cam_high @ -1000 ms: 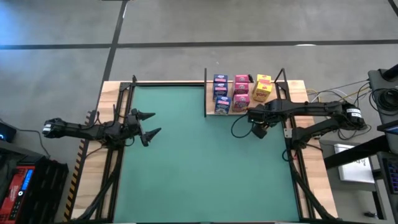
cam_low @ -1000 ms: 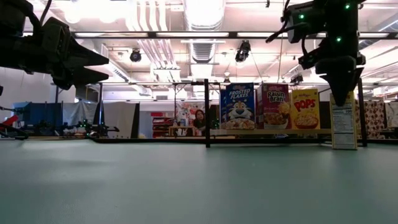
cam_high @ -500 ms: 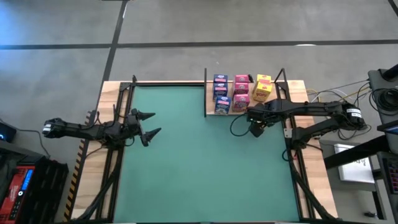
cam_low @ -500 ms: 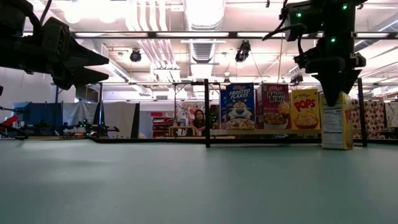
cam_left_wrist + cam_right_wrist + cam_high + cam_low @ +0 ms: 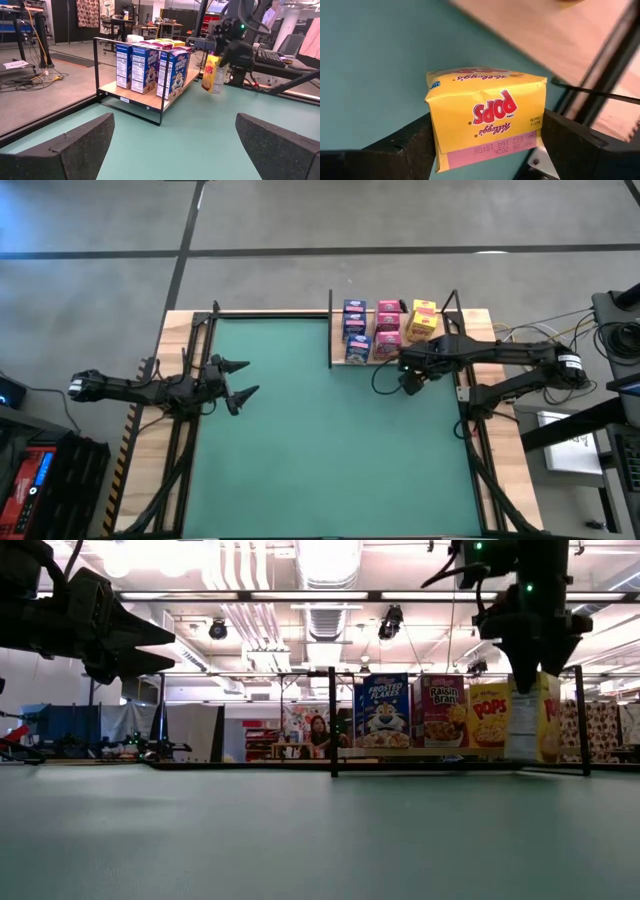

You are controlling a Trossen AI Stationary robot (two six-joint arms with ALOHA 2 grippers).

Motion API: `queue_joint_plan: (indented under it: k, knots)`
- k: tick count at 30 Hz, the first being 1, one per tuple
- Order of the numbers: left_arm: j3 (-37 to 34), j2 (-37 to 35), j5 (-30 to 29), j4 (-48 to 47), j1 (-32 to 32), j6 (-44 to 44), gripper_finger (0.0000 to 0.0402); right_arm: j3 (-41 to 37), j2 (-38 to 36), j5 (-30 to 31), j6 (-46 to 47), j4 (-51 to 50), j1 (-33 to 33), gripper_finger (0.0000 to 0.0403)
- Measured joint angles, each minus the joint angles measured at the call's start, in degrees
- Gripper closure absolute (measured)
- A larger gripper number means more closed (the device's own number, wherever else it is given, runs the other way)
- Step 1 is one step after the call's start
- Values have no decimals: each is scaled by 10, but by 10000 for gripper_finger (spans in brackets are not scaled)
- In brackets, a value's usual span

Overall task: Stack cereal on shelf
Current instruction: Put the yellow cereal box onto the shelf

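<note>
shelf (image 5: 362, 361) nearly full: blue, pink, yellow cereal rows (image 5: 388, 330) stacked. right gripper (image 5: 411, 380) clamps last yellow pops box (image 5: 487, 116), lifted beside shelf, unplaced. left gripper (image 5: 242, 379) idle, fingers wide.

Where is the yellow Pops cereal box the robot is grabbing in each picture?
High view: hidden beneath the right gripper, just in front of the light-wood shelf.
Low view: the yellow cardboard Pops box is on the right, lifted off the green mat.
Left wrist view: right of centre, tilted in the air, beside the shelf.
Right wrist view: fills the middle, between the dark fingers.
Shared landmark: the shelf with its black posts.
</note>
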Motion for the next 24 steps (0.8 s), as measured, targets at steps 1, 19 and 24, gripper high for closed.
queue_joint_plan:
  k: [1, 19, 24]
  knots:
    - [0, 0, 0, 0, 0, 0, 3, 7, 0, 9, 8, -8, 0, 103]
    - [0, 0, 0, 0, 0, 0, 3, 95, 0, 145, 225, -109, -10, 106]
    - [0, 0, 0, 0, 0, 0, 3, 88, 11, 161, 226, -108, -25, 106]
